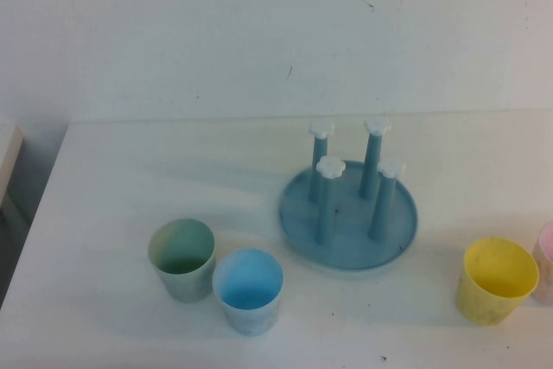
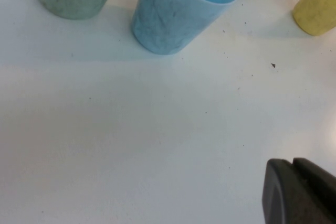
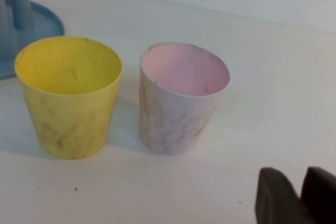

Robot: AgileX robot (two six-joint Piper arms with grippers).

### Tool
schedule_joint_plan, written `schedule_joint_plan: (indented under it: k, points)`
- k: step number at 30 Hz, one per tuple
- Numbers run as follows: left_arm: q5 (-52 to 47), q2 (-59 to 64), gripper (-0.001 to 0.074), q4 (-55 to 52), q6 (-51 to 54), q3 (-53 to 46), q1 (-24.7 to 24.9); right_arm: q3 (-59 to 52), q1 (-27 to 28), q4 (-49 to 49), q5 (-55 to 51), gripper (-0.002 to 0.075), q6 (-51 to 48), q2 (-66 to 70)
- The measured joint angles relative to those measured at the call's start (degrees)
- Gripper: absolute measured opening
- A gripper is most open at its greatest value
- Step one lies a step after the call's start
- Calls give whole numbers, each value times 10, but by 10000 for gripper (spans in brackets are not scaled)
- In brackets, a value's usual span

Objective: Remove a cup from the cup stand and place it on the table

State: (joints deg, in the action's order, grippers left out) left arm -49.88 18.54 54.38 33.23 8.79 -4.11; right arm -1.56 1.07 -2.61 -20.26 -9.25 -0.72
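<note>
The yellow cup stands upright on the table, right of the empty stand. Left gripper and right gripper hold nothing, both low near the cups; the left's fingers are shut, the right's nearly shut. Retreat without bumping cups.

I can't read any text, label, brand, number or sign anywhere in my three views. The cups carry only scuffs and smudges, the stand is plain, and the desk shows only small specks.
</note>
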Motion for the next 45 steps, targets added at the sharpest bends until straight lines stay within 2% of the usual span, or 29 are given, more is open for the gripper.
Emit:
schedule_joint_plan:
  k: [17, 25, 29, 36, 38, 40, 45]
  points:
    - [0, 0, -2, 0, 0, 0, 0, 0, 0, 0, 0, 113, 0, 0]
    - [6, 0, -2, -43, 1, 0, 0, 0, 0, 0, 0, 113, 0, 0]
    - [53, 0, -2, -32, 2, 0, 0, 0, 0, 0, 0, 113, 0, 0]
    - [193, -8, -2, -28, 3, 0, 1, 0, 0, 0, 0, 113, 0, 0]
    - [216, -21, -2, -57, -4, 0, 1, 0, 0, 0, 0, 113, 0, 0]
    - [229, -41, -2, -133, -49, 0, 1, 0, 0, 0, 0, 113, 0, 0]
    - [238, -116, -2, -395, -332, -8, 1, 0, 0, 0, 0, 113, 0, 0]
